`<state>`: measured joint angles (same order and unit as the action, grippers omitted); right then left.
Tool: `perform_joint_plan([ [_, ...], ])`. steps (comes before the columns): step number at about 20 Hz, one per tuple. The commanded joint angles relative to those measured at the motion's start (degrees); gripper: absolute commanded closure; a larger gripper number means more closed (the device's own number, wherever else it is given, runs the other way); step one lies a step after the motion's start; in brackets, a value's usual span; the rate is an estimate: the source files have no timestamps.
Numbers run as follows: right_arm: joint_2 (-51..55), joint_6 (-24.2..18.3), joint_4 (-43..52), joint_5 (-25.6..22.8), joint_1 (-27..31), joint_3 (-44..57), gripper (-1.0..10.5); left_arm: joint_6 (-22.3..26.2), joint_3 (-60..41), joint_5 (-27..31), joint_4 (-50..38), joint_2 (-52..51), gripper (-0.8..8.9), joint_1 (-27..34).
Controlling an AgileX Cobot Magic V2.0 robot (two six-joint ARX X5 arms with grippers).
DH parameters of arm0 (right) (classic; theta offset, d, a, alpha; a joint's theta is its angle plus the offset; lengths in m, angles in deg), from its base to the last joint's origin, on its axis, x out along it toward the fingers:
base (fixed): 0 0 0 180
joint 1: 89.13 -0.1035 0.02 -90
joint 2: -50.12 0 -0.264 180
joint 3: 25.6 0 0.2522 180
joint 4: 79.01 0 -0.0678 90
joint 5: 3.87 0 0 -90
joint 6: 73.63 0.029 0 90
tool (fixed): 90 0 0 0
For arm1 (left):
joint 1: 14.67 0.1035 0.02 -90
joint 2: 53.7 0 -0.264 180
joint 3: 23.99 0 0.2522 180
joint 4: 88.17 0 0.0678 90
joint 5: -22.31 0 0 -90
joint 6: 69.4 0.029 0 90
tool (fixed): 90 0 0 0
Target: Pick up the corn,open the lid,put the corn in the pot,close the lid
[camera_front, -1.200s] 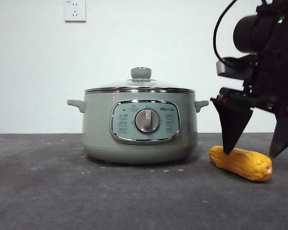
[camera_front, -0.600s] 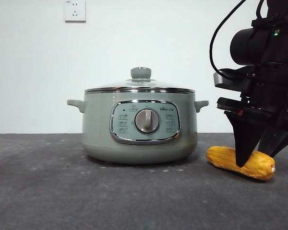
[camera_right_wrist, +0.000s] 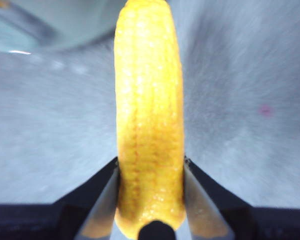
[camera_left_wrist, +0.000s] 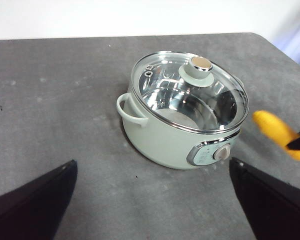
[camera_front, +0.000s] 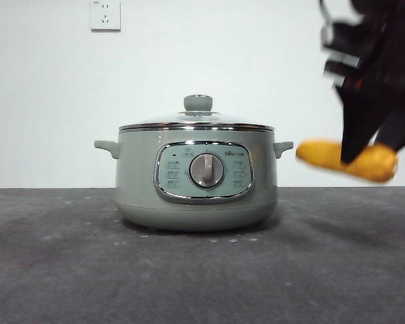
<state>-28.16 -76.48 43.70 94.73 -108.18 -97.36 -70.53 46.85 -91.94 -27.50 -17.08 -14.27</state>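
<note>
Table (camera_front: 189,270): dark grey, rough, speckled. On it stands the sage-green pot (camera_front: 196,182), its glass lid (camera_front: 197,121) seated; the polished steel interior shows through the glass. Right gripper (camera_right_wrist: 150,200), jaws clamped on the corn (camera_front: 346,160), holds it beside the pot's handle; half a second ago the cob lay on the table, now lifted clear. Left gripper (camera_left_wrist: 152,200) waits, jaws spread wide, empty. Wall socket (camera_front: 105,15) behind.
</note>
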Motion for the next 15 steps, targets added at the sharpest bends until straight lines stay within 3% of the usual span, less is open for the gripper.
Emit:
perform_joint_plan([
  [1, 6.7, 0.1, -2.0, 0.2, -0.1, 0.0, 9.6, 0.3, 0.2, -0.6, -1.6, 1.1, 1.84, -1.0],
  [9, 27.8, 0.8, -11.0, 0.4, -0.1, -1.1, 9.6, 0.5, 8.5, -2.5, -8.1, 14.8, 1.84, -8.9],
  [15, 34.9, 2.9, -16.2, 1.9, -0.1, -3.0, 9.6, 3.3, 20.0, 3.0, -14.0, 33.6, 1.84, -20.0],
])
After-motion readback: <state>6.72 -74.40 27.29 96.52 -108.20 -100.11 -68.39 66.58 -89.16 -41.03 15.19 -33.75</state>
